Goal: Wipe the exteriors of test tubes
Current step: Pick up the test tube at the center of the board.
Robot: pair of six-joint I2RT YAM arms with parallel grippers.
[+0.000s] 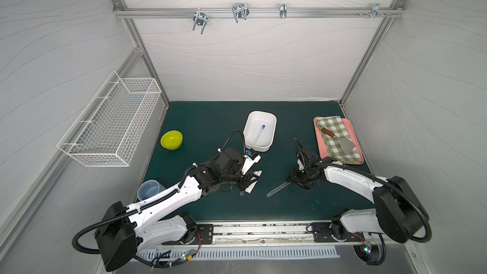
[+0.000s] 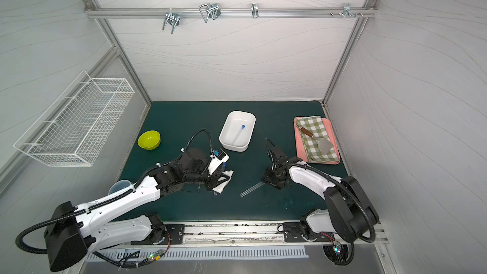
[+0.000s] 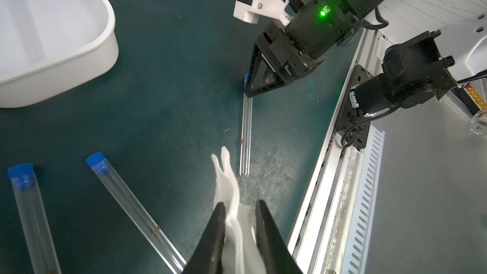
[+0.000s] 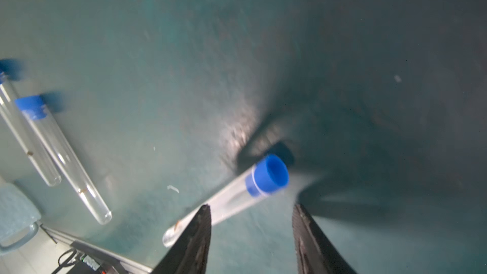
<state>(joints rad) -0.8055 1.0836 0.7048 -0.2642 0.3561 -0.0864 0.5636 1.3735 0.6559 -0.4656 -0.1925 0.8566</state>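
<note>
Seen from above, a dark green surface is walled on three sides, with a metal rail along its front edge. Near the middle, the left tool is pinched together on a white cloth. Just beside it, two blue-capped tubes lie flat on the surface, the nearer test tube and the farther test tube, slightly apart from each other. To the right, across a gap of bare green, the right tool hangs low with its jaws apart over the third test tube. This tube lies flat, its capped end at the fingertips; contact is too blurred to tell. The fourth test tube lies inside a white tub behind the two tools. A broad band of bare green runs from both tools to the front rail. A pink tray sits by the right edge, and a lime bowl and a clear measuring cup sit by the left edge
</note>
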